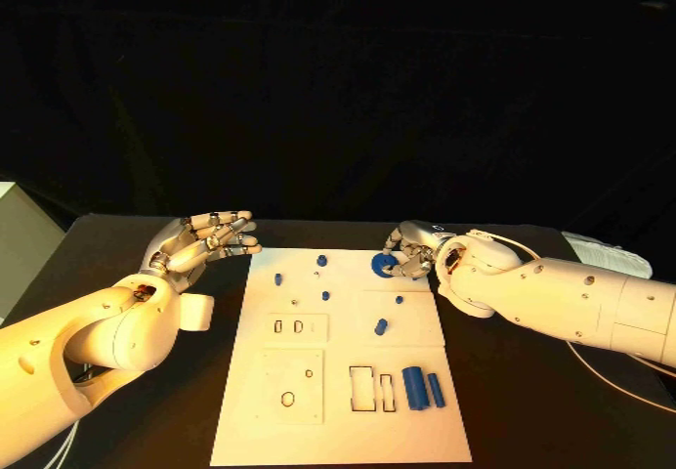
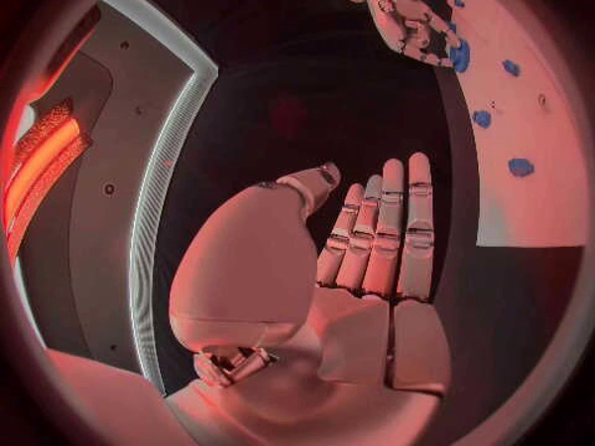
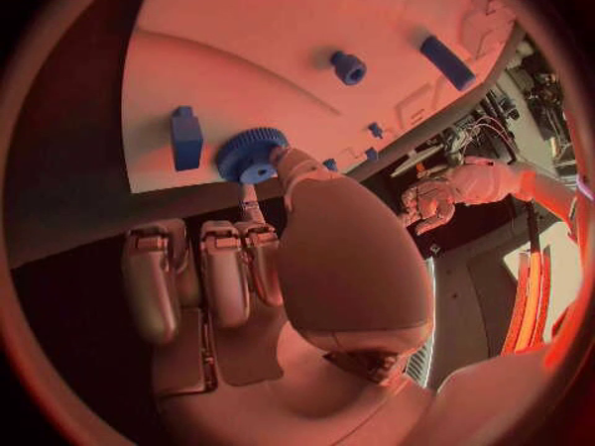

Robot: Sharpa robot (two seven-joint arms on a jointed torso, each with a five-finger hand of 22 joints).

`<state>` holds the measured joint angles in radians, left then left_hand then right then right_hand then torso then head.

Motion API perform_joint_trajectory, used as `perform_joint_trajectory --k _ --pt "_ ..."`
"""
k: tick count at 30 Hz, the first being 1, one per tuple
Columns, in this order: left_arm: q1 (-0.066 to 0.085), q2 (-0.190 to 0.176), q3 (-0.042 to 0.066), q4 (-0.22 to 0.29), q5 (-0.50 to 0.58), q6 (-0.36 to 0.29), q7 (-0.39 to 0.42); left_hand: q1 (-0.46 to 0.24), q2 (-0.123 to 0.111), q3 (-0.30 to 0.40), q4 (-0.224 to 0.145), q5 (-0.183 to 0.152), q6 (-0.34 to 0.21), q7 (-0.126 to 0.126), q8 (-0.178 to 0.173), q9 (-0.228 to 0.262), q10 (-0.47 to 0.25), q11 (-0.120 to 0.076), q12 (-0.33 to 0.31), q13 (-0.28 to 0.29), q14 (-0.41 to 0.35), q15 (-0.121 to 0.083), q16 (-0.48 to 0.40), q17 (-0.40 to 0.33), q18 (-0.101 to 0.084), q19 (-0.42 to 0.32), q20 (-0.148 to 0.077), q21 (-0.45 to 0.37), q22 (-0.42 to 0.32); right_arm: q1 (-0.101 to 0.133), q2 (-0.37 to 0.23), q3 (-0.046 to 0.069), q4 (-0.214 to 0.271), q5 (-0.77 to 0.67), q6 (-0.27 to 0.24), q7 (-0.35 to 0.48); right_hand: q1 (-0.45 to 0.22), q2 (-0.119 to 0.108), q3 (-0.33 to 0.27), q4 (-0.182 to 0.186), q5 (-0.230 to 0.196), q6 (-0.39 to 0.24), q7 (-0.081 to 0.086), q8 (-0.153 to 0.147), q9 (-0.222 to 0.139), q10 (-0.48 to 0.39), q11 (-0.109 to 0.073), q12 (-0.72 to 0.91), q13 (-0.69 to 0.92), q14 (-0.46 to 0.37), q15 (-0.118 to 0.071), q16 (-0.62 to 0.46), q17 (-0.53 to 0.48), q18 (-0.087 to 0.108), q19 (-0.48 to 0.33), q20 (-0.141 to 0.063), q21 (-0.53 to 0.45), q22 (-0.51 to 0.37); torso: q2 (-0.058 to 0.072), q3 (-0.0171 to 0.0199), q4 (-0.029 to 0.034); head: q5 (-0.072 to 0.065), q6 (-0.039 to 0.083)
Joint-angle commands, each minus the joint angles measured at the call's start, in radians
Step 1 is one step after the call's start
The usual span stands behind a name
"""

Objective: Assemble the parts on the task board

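The white task board (image 1: 345,430) lies in the middle of the black table. At its far right corner sits a blue gear (image 1: 382,264), which my right hand (image 1: 411,250) pinches between thumb and a finger; the right wrist view shows the thumb on the gear (image 3: 252,154) at the board's edge. My left hand (image 1: 211,239) hovers with fingers apart and nothing in it, just off the board's far left corner. Small blue pegs (image 1: 325,295) stand on the far half. A blue cylinder (image 1: 414,387) and a blue bar (image 1: 436,390) lie near the front right.
A white box (image 1: 18,244) stands at the table's left edge, and a pale sheet (image 1: 606,252) lies at the far right. Cut-out slots (image 1: 373,389) and raised plates (image 1: 292,385) cover the board's near half.
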<state>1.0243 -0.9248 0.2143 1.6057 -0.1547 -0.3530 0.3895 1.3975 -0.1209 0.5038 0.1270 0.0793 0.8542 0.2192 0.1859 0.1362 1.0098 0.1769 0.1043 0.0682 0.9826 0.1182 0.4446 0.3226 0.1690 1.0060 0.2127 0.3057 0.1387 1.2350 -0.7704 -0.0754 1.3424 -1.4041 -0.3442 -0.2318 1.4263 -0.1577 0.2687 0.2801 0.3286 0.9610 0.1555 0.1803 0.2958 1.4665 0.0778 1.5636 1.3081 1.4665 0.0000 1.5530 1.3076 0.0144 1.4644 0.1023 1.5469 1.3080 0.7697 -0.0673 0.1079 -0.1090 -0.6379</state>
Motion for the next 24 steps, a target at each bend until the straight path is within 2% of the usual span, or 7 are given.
perform_joint_trajectory --k 1,8,13,16,21,24 --pt "0.000 0.001 0.001 0.002 -0.004 0.017 0.003 0.000 -0.007 0.006 0.003 -0.004 0.005 0.023 0.000 -0.002 0.006 0.003 -0.004 -0.001 -0.006 0.001 0.006 0.001 0.010 -0.006 -0.002 0.006 0.001 -0.005 0.000 -0.003 0.004 0.008 0.019 0.020 -0.001 0.013 0.011 -0.001 -0.002 0.015 -0.006 0.007 0.005 0.101 -0.010 0.004 0.260 0.092 -0.005 0.003 0.212 -0.007 0.094 -0.003 0.003 0.236 0.000 -0.0007 0.0000 -0.001 0.000" --pt "0.000 0.000 0.001 0.003 -0.004 0.017 0.001 -0.001 -0.008 0.007 0.001 -0.004 0.004 0.024 0.000 -0.002 0.005 0.003 -0.005 -0.001 -0.007 0.001 0.007 0.002 0.010 -0.007 -0.002 0.007 0.002 -0.005 -0.001 -0.003 0.010 -0.008 -0.001 0.023 -0.002 0.011 0.029 -0.007 -0.007 0.023 -0.010 0.013 0.006 0.101 -0.014 0.004 0.260 0.093 -0.010 0.004 0.214 -0.008 0.095 -0.007 0.005 0.239 0.000 -0.0011 0.0006 -0.002 0.002" --pt "0.000 0.001 0.001 0.002 -0.004 0.017 0.001 -0.001 -0.008 0.007 0.001 -0.004 0.004 0.024 0.000 -0.002 0.005 0.003 -0.005 -0.001 -0.007 0.001 0.007 0.002 0.010 -0.007 -0.002 0.007 0.002 -0.006 -0.003 -0.003 0.031 -0.047 -0.062 0.031 -0.001 0.002 0.042 -0.013 0.003 0.028 -0.013 0.016 0.007 0.103 -0.016 0.006 0.261 0.092 -0.012 0.003 0.213 -0.009 0.097 -0.010 0.008 0.243 0.000 -0.0017 0.0018 -0.003 0.001" --pt "0.000 0.001 0.001 0.002 -0.004 0.018 0.001 -0.001 -0.008 0.007 0.001 -0.004 0.004 0.024 0.000 -0.002 0.005 0.003 -0.005 -0.001 -0.007 0.001 0.007 0.002 0.010 -0.007 -0.002 0.007 0.002 -0.007 -0.006 -0.003 0.061 -0.086 -0.105 0.033 -0.012 -0.013 0.062 -0.017 0.034 0.032 -0.014 0.019 0.007 0.104 -0.018 0.007 0.263 0.092 -0.014 0.003 0.213 -0.010 0.099 -0.012 0.012 0.248 0.000 -0.0017 0.0019 -0.002 0.002" --pt "0.000 0.002 0.001 0.002 -0.005 0.018 0.001 -0.001 -0.008 0.007 0.001 -0.004 0.004 0.024 0.000 -0.002 0.005 0.003 -0.005 -0.001 -0.007 0.001 0.007 0.002 0.010 -0.007 -0.002 0.007 0.002 -0.008 -0.003 -0.003 0.120 -0.163 -0.159 0.021 -0.014 -0.018 0.074 -0.020 0.044 0.038 -0.017 0.023 0.008 0.104 -0.020 0.007 0.263 0.092 -0.015 0.003 0.213 -0.013 0.103 -0.013 0.019 0.257 0.000 -0.0018 0.0027 0.002 0.002" --pt "0.000 0.003 0.001 0.002 -0.005 0.018 0.001 -0.001 -0.008 0.007 0.001 -0.004 0.004 0.024 0.000 -0.002 0.005 0.003 -0.005 -0.001 -0.007 0.001 0.007 0.002 0.010 -0.007 -0.002 0.007 0.002 -0.008 0.009 -0.003 0.145 -0.198 -0.172 0.011 -0.014 -0.019 0.077 -0.022 0.045 0.040 -0.018 0.025 0.009 0.104 -0.021 0.007 0.263 0.093 -0.016 0.003 0.214 -0.014 0.106 -0.014 0.023 0.262 0.000 -0.0024 0.0026 0.003 0.001"
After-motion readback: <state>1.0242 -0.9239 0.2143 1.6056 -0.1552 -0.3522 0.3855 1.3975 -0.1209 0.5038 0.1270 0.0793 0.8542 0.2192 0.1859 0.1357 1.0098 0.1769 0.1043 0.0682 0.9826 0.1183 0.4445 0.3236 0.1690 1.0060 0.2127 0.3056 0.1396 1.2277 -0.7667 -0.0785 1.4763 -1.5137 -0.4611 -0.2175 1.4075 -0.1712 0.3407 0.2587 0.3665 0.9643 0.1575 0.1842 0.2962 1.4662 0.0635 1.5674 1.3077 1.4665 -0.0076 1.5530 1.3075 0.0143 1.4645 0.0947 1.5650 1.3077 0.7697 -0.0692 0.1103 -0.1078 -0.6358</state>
